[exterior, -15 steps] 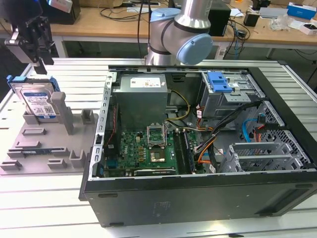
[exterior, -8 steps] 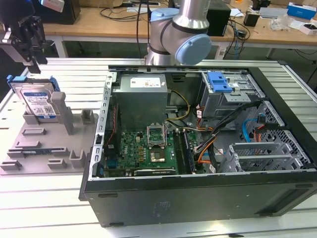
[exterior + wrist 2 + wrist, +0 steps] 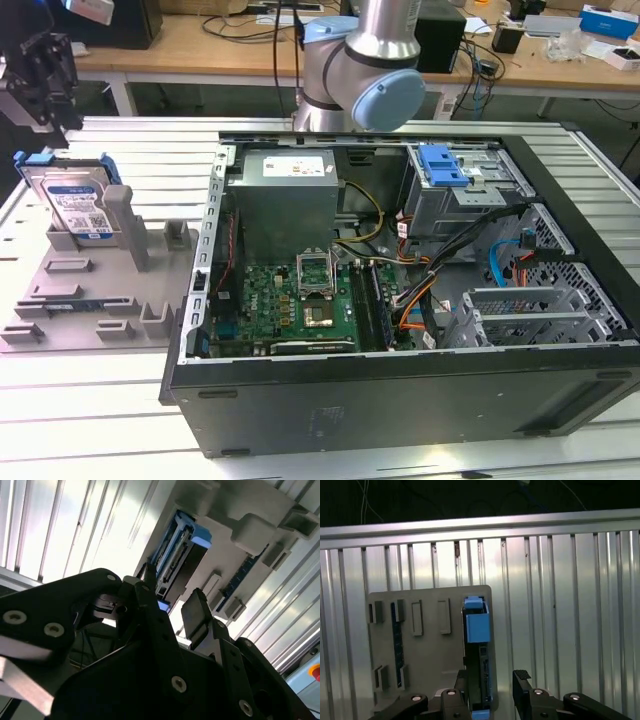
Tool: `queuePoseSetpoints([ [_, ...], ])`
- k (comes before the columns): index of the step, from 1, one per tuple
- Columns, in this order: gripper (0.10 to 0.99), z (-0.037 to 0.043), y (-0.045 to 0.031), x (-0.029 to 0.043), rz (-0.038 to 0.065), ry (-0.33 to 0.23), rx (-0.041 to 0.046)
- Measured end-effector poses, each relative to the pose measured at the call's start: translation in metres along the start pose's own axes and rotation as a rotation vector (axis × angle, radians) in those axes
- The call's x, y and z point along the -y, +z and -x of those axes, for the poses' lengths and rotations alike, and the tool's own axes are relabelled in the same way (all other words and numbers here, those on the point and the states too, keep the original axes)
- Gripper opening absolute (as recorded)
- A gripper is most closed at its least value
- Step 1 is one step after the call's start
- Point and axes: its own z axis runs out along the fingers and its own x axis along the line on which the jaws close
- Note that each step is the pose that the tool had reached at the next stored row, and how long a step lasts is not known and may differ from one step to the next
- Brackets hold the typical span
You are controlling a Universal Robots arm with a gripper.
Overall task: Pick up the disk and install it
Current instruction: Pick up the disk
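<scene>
**A:** Where is the disk (image 3: 75, 205) sitting at this moment?

**B:** It is standing on its edge in the grey holder tray (image 3: 85, 285), at the exterior view's left and towards the far side. It is well apart from the open computer case (image 3: 400, 400). Its label is facing the exterior camera, the blue frame is running along its edges, and a grey post (image 3: 118, 210) is rising just beside it.

**A:** And what is the gripper (image 3: 40, 65) doing?

**B:** It is hanging above the disk, a little farther and more to the left, and it is not touching it. Its jaws are standing apart, wider than the thin side of the disk, and they are gripping nothing.

**A:** How is the disk lying compared with the jaws?

**B:** In the first wrist view I am looking down on its narrow edge. The long side is pointing away from the camera, and the two fingers (image 3: 522, 682) are showing one on each side of that line. So I am judging that the jaws are facing the two flat faces, with the disk below the gap.

**A:** Is the task advancing?

**B:** I am judging it as early. The disk is not lifted, and it is not in the case.
</scene>
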Motion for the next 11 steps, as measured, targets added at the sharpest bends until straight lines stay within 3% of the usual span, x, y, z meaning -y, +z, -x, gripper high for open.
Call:
queuePoseSetpoints([
  [7, 0.482, -0.0013, 0.0054, -0.0220, 0.000, -0.017, 0.0001],
  [11, 0.482, -0.0035, 0.0093, -0.0259, 0.001, -0.028, 0.0003],
])
